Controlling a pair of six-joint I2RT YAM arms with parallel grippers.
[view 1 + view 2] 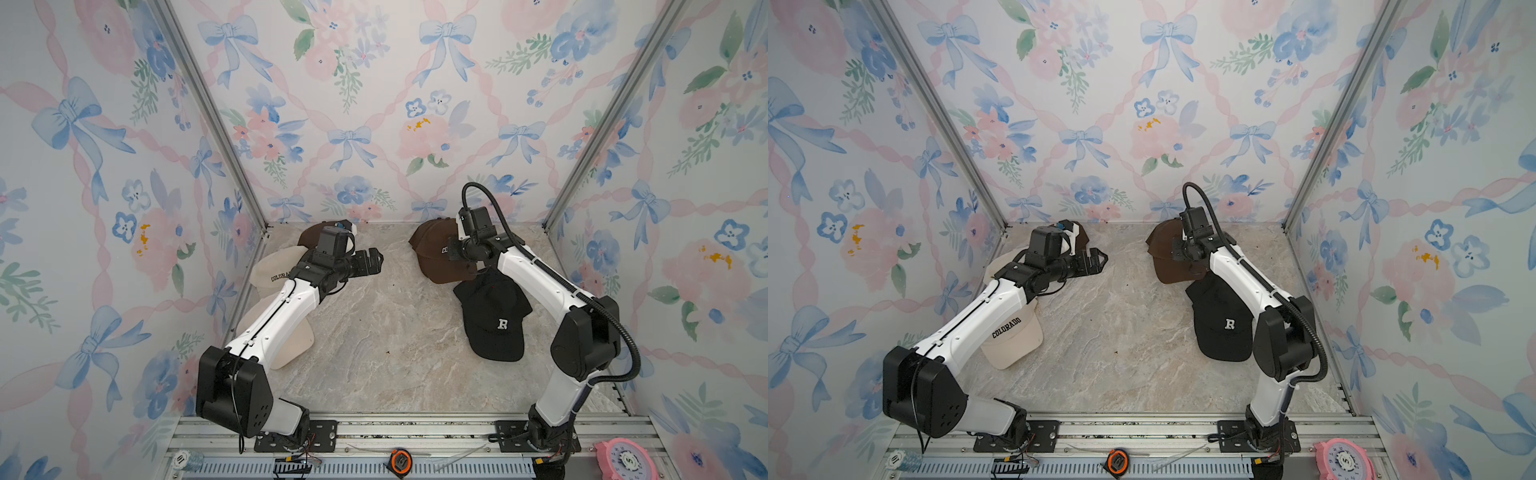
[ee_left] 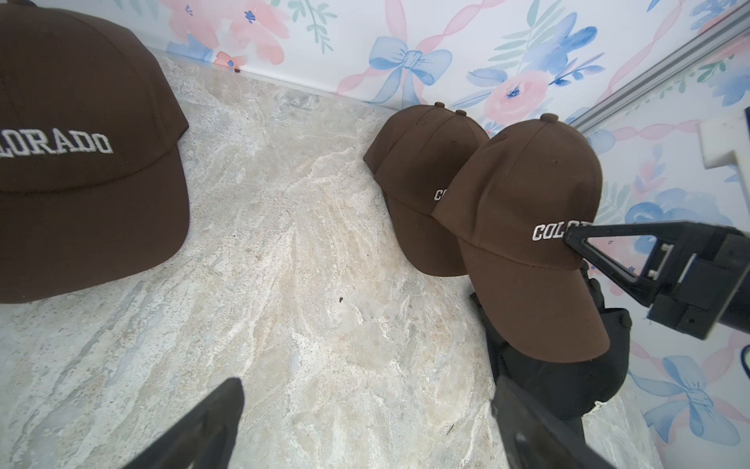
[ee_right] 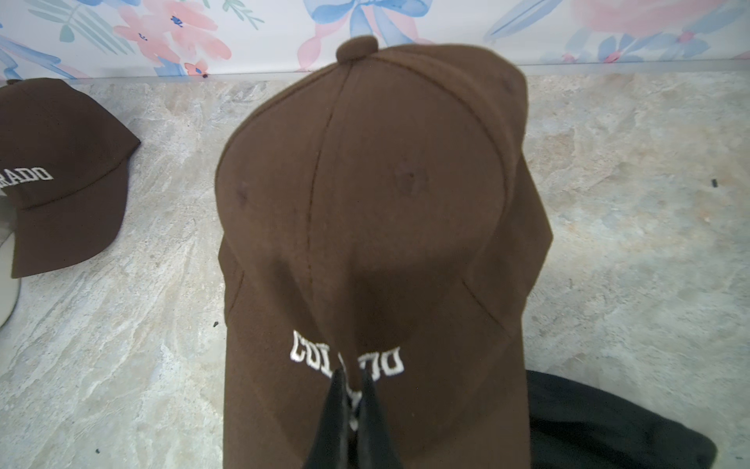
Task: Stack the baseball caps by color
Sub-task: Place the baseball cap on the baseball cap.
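My right gripper point(image 3: 352, 400) pinches a brown cap point(image 3: 377, 211), my left gripper point(image 1: 371, 261) gapes, arms hiding cream caps point(image 1: 276, 270) on marble table point(image 1: 382, 332).

Left arm: reaches from its base at the near rail up and inward, elbow bent, forearm slanting toward the far wall.
Left hand point(image 1: 374, 259): held above the counter, fingers spread wide apart, gripping nothing; in the left wrist view two dark fingers point(image 2: 203, 426) frame the bottom edge.
Right arm: rises from its base at the near rail, folds at the elbow and stretches toward the far wall, black cable hose looping over the wrist.
Right hand point(image 3: 352, 390): fingers pressed together, pinching the front of a dark brown cap point(image 3: 377, 203) at its white lettering, seen in the right wrist view.
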